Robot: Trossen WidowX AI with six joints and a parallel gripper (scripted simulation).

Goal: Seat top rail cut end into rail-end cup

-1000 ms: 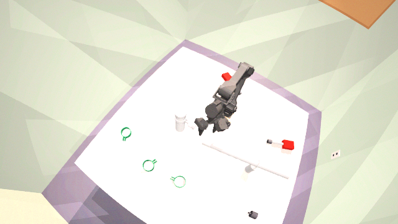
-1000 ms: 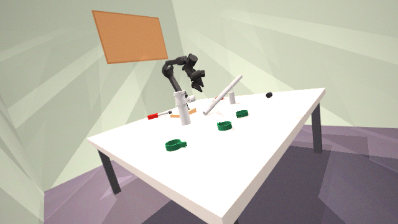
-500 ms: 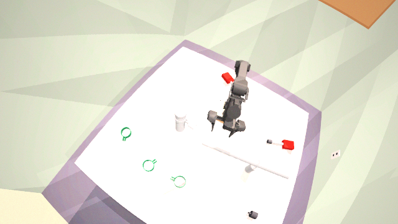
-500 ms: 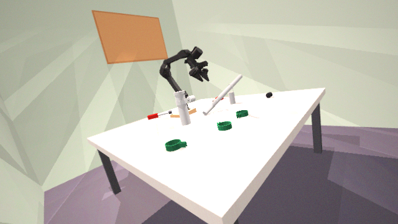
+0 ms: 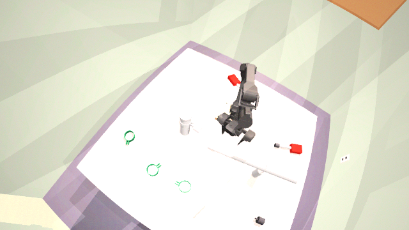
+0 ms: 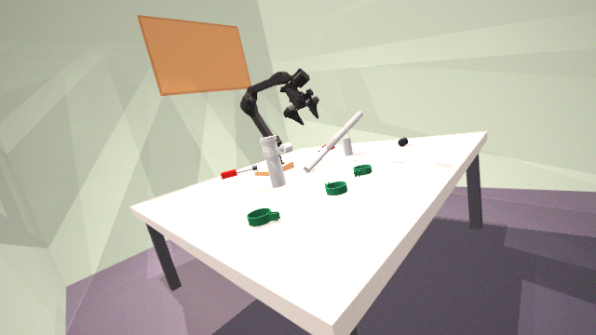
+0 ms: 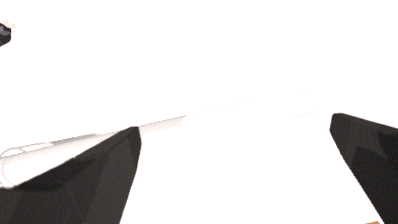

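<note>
The white rail (image 5: 249,162) (image 6: 332,141) slopes through the loop cap on the small post (image 5: 256,173) (image 6: 347,146). Its far end is high, and its low end is down near the table, apart from the rail-end cup (image 6: 286,148). Part of the rail shows faintly in the wrist view (image 7: 160,123). The big post (image 5: 185,128) (image 6: 277,173) stands upright, with the brace band (image 6: 270,153) below its cap and the cup on the side facing the rail. My gripper (image 5: 231,138) (image 6: 310,120) (image 7: 235,123) is open and empty, above the table between post and rail, not touching the rail.
Green bands (image 6: 259,221) (image 6: 336,190) (image 6: 362,171) lie on the table's near side. Red-handled screwdrivers (image 5: 296,149) (image 5: 234,80) lie near the arm's side. A black piece (image 5: 260,220) (image 6: 402,141) lies beyond the small post. An orange-brown piece (image 6: 289,167) lies behind the big post.
</note>
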